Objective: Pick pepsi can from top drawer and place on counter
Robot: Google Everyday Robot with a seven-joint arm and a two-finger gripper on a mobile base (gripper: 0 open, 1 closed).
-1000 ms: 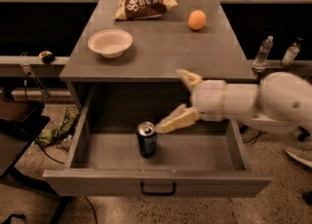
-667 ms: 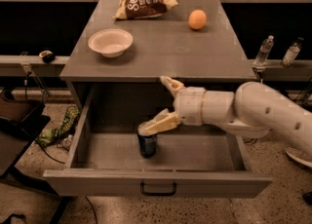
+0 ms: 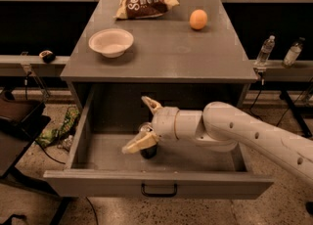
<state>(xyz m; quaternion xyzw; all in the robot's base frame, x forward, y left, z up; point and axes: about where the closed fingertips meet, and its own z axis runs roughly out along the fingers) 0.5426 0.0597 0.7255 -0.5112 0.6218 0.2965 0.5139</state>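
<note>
The top drawer is pulled open, with a black handle on its front panel. The dark pepsi can stands upright near the middle of the drawer floor, partly hidden by the arm. My gripper reaches in from the right and is open. One cream finger lies over the can's front side; the other finger points up and back, apart from the can. The grey counter is the cabinet top above the drawer.
On the counter stand a white bowl, a chip bag and an orange. Two clear bottles stand on the right side ledge. Bags and cables lie on the floor at the left.
My gripper has moved left across the drawer and down to the can. Its lower finger now crosses the can's front, which showed free before.
</note>
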